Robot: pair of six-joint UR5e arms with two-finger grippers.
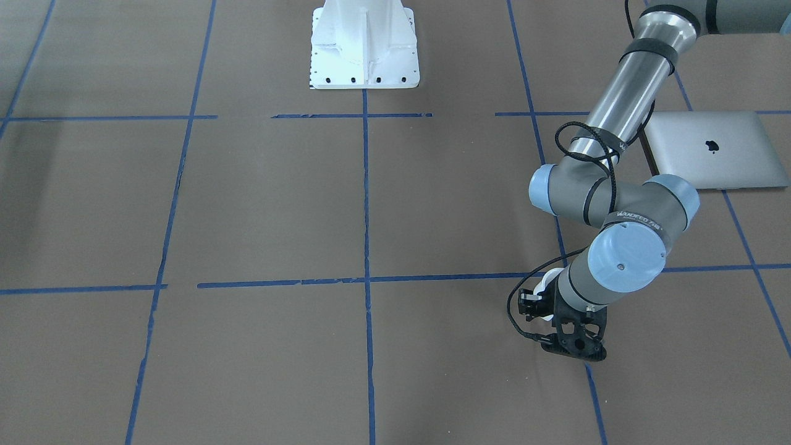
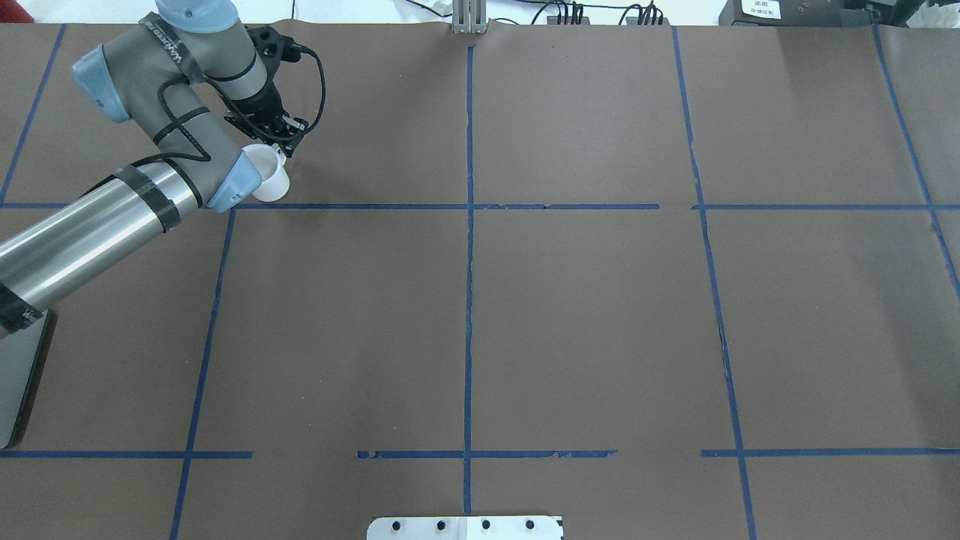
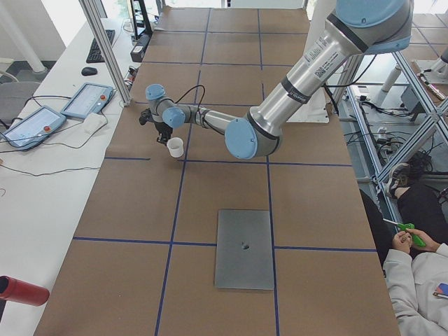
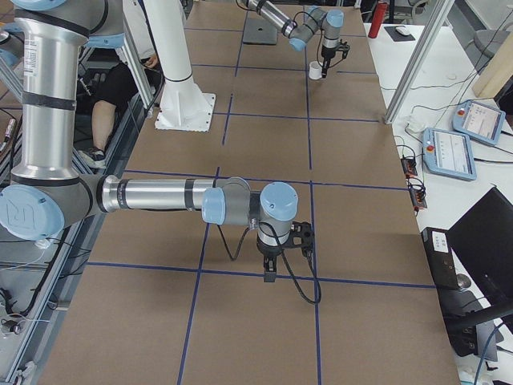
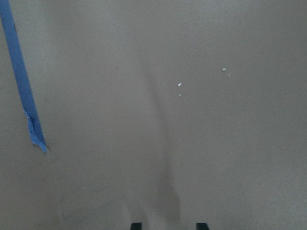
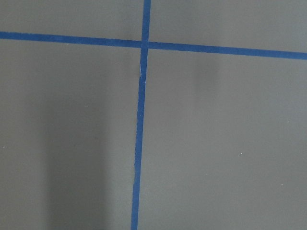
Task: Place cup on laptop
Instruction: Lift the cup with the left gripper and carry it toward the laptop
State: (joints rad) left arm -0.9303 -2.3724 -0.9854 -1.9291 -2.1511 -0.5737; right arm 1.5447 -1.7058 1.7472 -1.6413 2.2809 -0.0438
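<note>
The white cup (image 2: 270,175) stands upright on the brown table at the far left, its handle toward the far edge. It also shows in the front view (image 1: 545,285), the left side view (image 3: 175,147) and the right side view (image 4: 316,70). My left gripper (image 2: 277,135) hangs fingers down just beyond the cup, beside its handle. In the left wrist view the left gripper (image 5: 169,226) has its tips apart with bare table between them. The silver laptop (image 1: 710,148) lies closed near the robot's side, well apart from the cup. My right gripper (image 4: 268,269) points down at the table; whether it is open, I cannot tell.
The white robot base plate (image 1: 364,49) sits at the middle of the robot's edge. Blue tape lines cross the table (image 2: 585,315). Teach pendants (image 3: 87,100) lie on the side bench. A metal post (image 3: 105,49) stands by the table's far edge. A seated person (image 3: 420,259) is beside the table.
</note>
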